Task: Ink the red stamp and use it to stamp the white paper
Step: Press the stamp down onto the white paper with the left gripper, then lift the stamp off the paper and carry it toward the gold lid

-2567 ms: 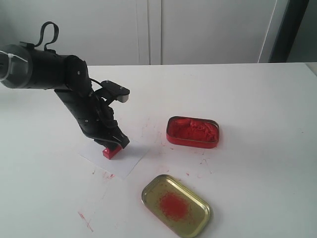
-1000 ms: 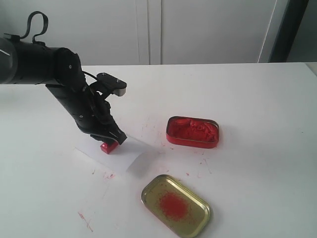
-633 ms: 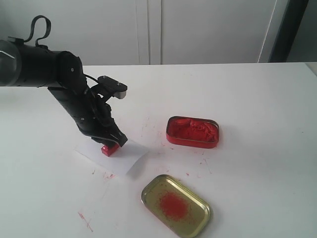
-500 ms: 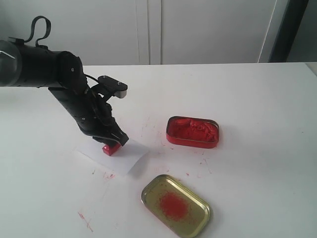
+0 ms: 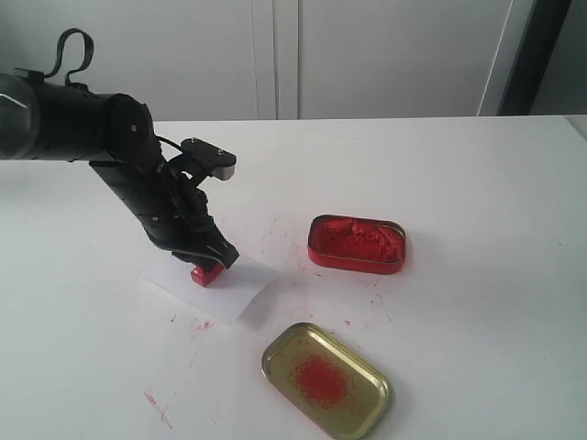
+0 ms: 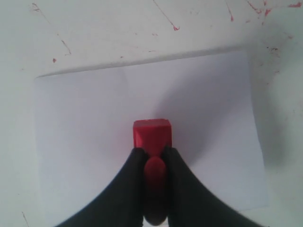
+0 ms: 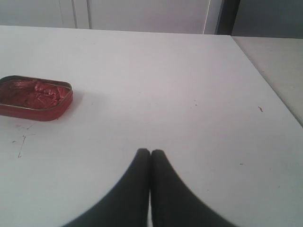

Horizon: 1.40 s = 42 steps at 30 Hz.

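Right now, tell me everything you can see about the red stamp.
The red stamp is a small, all-red block that looks like plastic, with a flat rectangular base and a narrower knob on top. The left gripper pinches the knob from both sides. The base sits on the white paper, roughly mid-sheet, and is held up off the table with the paper clinging to it. Its inked face is hidden underneath, and no imprint shows on the paper around it.

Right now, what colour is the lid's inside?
The lid is gold with a red smear; the exterior view shows it best.
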### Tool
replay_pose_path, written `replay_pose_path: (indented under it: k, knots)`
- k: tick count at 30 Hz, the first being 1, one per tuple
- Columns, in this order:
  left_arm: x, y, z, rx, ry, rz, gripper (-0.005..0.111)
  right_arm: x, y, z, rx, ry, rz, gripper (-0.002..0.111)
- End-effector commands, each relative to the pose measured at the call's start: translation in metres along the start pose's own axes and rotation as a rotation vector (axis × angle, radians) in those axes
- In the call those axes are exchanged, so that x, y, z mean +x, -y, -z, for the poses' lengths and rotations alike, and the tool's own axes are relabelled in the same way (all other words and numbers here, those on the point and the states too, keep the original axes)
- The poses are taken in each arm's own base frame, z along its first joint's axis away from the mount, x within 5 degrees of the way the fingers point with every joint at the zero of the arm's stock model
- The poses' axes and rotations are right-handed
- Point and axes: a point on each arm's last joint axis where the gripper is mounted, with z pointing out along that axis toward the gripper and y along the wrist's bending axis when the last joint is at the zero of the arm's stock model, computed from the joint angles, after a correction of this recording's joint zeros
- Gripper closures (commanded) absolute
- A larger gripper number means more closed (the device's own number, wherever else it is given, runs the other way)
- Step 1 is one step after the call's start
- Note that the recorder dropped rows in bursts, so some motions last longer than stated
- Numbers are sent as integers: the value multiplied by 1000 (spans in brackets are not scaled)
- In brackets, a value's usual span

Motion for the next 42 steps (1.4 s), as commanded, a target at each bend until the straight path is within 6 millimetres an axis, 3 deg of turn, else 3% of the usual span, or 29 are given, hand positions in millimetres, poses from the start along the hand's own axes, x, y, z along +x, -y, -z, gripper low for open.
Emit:
replay_pose_path:
  k: [1, 20, 32, 42]
  knots:
    - [1, 4, 6, 13, 3, 11, 107, 1, 0, 0, 6, 8, -2, 108]
    - [1, 7, 12, 37, 2, 29, 107, 1, 0, 0, 5, 8, -4, 108]
    - [6, -11, 18, 161, 21, 141, 107, 1, 0, 0, 5, 8, -4, 108]
    - [6, -12, 19, 160, 20, 128, 107, 1, 0, 0, 5, 8, -4, 108]
